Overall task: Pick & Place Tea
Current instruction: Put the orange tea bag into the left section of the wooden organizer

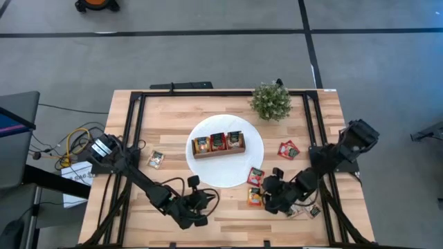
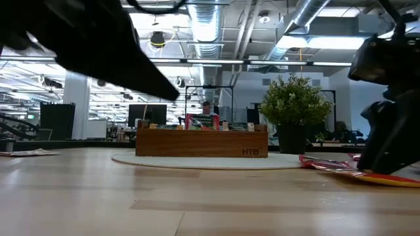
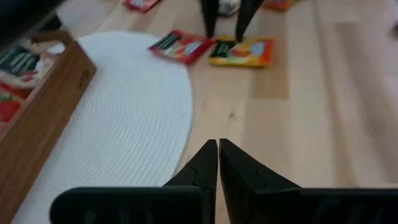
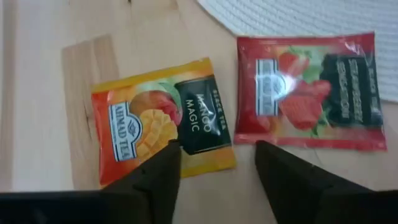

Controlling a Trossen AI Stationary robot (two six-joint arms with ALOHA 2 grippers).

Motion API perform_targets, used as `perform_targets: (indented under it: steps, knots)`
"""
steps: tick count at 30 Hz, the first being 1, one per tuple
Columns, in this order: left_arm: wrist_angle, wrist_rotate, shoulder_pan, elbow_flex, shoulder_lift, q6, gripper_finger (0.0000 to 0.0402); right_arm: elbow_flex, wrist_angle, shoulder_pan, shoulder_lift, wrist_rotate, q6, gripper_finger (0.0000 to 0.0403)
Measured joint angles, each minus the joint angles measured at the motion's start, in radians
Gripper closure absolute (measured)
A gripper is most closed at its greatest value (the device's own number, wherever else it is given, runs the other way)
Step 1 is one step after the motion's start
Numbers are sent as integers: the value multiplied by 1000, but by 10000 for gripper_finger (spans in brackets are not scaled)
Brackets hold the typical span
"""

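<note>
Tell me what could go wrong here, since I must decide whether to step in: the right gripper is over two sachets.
The right gripper, open, straddles the gap between the orange mango sachet and the red strawberry sachet; closing there might pinch both or neither. Flat sachets may slide on the wood. The red one overlaps the white disc, so it could snag.

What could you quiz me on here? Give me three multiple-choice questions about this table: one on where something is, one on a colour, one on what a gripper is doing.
1. Where does the wooden box stand?
A. on the white disc
B. beside the plant
C. on the floor

2. What colour is the sachet nearest the right gripper?
A. blue
B. yellow-orange
C. white

3. How are the left gripper fingers?
A. wide open
B. holding a sachet
C. shut, empty

Answers: 1 A, the high view shows the box in the disc's middle. 2 B, the right wrist view shows a mango wrapper. 3 C, the left wrist view shows the fingers together with nothing between.
</note>
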Motion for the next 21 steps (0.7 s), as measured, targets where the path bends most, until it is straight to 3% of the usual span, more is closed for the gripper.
perform_targets:
  steps: [10, 17, 21]
  knots:
    - [79, 35, 21, 0, 15, 3, 392, 65, 0, 18, 61, -10, -134, 389]
    - [220, 29, 65, 0, 15, 27, 392, 133, -5, 34, 57, 5, -228, 400]
    - [288, 153, 115, 0, 16, 68, 386, 180, 1, 39, 58, 101, -283, 401]
